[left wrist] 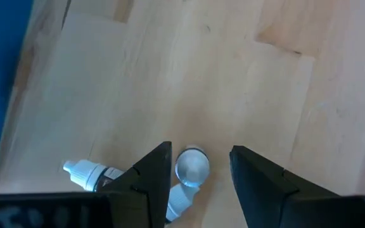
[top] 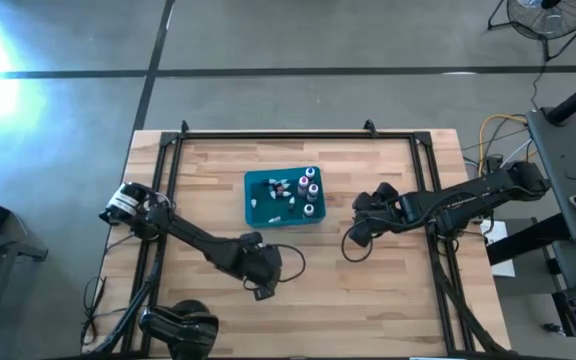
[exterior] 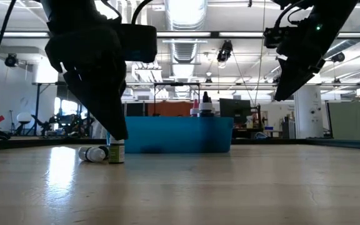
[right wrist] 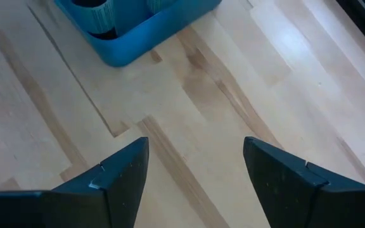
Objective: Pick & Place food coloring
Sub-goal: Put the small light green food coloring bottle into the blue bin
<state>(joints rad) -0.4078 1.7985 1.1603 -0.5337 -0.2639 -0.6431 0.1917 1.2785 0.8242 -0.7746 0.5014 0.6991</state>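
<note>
Setting: robotics lab or industrial workshop hall. Two dark arms (top: 208, 245) are working over a wooden tabletop (top: 388, 300) framed by black rails (top: 268, 135), standing on a grey concrete floor (top: 298, 40). A floor fan (top: 543, 15) is sitting at the far corner, with cables (top: 498, 130) trailing beside the rig. Across the low view, exposed ceiling ducting (exterior: 183, 47) and strip lights are running overhead, and benches with equipment are lining the open hall behind the teal bin (exterior: 177, 134).
</note>
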